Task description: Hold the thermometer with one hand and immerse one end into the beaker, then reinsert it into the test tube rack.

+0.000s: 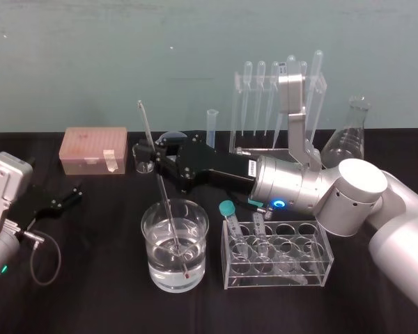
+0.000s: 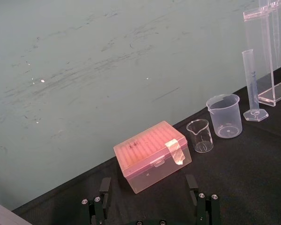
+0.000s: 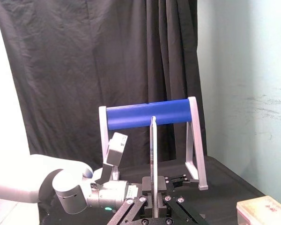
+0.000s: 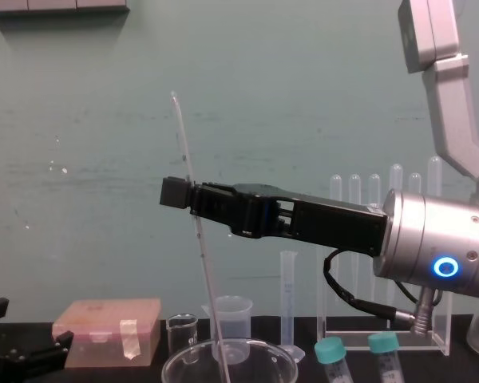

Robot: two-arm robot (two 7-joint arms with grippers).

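Note:
My right gripper (image 1: 155, 154) is shut on the thermometer (image 1: 147, 127), a long thin glass rod held nearly upright, leaning slightly. Its red tip sits underwater in a large glass beaker (image 1: 155, 259) at the table's front. In the chest view the rod (image 4: 183, 140) passes through the right gripper (image 4: 193, 199) down into the large beaker. The translucent plastic beaker (image 4: 231, 316) stands behind, beside a small glass beaker (image 4: 181, 331). The tall acrylic test tube rack (image 1: 313, 83) with pipettes stands at the back right. My left gripper (image 1: 64, 198) rests open, low on the left.
A pink tip box (image 1: 94, 149) lies at the back left. A low clear rack (image 1: 279, 275) with capped tubes stands right of the large beaker. A graduated cylinder (image 4: 288, 299) and a conical flask (image 1: 350, 139) stand at the back.

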